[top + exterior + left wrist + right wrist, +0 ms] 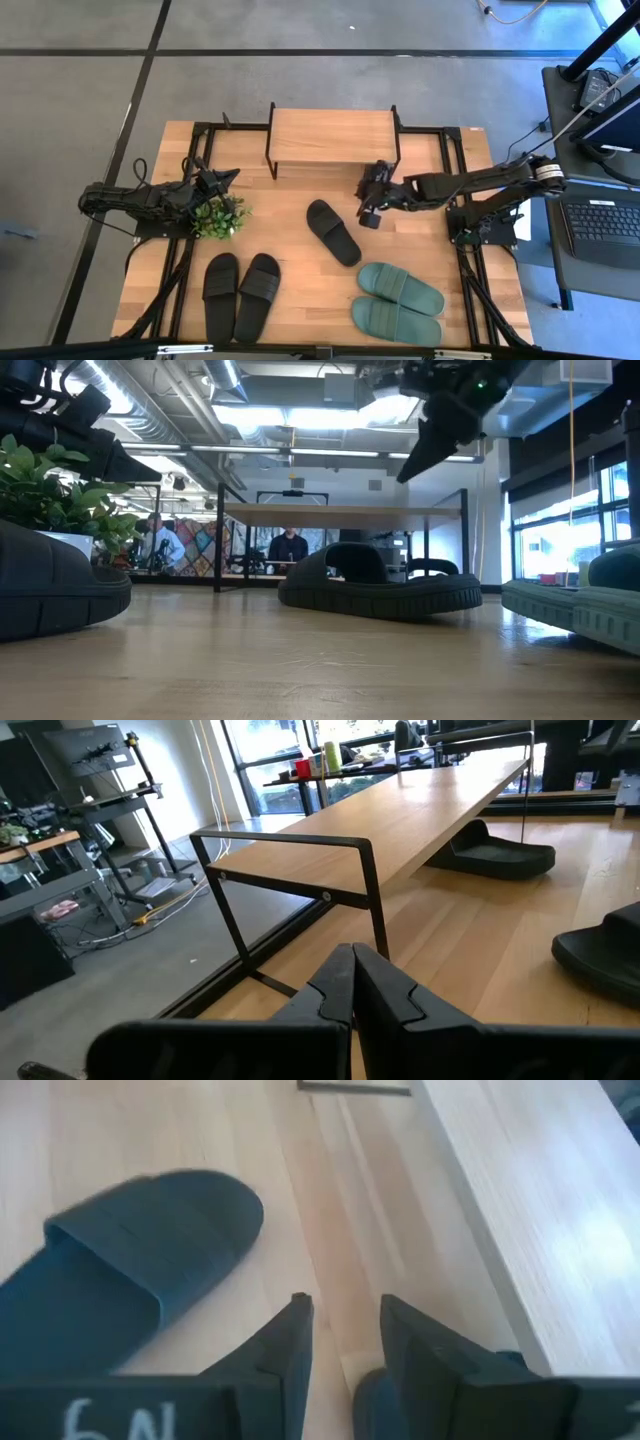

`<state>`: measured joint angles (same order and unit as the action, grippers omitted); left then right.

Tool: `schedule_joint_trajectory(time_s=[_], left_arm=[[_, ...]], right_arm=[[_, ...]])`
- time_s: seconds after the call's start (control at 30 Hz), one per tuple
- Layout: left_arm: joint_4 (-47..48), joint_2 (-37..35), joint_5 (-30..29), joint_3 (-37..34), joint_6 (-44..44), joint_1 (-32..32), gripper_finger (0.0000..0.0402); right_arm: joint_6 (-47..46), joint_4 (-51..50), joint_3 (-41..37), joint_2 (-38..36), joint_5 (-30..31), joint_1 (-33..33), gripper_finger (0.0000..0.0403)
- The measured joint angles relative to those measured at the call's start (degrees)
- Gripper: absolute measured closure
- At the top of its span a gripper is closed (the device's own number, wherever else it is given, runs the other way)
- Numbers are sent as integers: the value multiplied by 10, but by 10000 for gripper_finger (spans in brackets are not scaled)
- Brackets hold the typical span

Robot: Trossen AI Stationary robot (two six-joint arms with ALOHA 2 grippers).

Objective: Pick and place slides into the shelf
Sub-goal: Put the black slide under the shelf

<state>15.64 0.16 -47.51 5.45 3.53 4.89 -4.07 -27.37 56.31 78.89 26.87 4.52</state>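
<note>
**Wooden table, grey floor, open workshop behind**

The table (300,290) is a light wooden top on a black frame, standing on a grey concrete floor marked with dark lines. At its far edge stands the shelf (333,136), a pale plank on thin black legs. In the left wrist view, one black slide (490,850) lies under the plank.

A single black slide (333,232) lies slantwise near the middle of the table. A black pair (241,295) sits side by side at the near left, and the green pair (398,302) lies at the near right, one slide just beside the other. A small plant (219,217) stands left of centre, close to the left arm.

The right gripper (371,212) hangs above the table just in front of the shelf, between it and the single slide. Its fingers (288,1342) stand a little apart with bare wood and the dark end of a slide showing between them; it grips nothing. The left gripper (226,180) rests at the left side by the plant, its fingers (350,982) pressed together on nothing.

To the right of the table a desk carries a laptop (602,222). The low view looks under the shelf into a workshop with ceiling lights, exposed ducts and large windows on the right. Two people (288,546) are far back in the room, one of them seated.
</note>
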Motion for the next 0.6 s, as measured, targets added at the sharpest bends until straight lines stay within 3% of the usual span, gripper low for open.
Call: schedule_joint_trajectory(time_s=[0.1, 0.27, 0.33, 0.43, 0.6], left_arm=[[0, 0, 0, 0, 0, 0, 401], [0, 0, 0, 0, 0, 0, 401], [0, 0, 0, 0, 0, 0, 401], [0, 0, 0, 0, 0, 0, 401], [0, 0, 0, 0, 0, 0, 401]], right_arm=[[-5, -44, 0, 0, -18, 8, 282], [-123, -200, -1, 5, 4, 13, 287], [-147, -209, -10, 4, 3, 14, 292], [-135, -140, -41, 5, -29, 17, 300], [-29, 132, -119, 23, -50, 24, 310]])
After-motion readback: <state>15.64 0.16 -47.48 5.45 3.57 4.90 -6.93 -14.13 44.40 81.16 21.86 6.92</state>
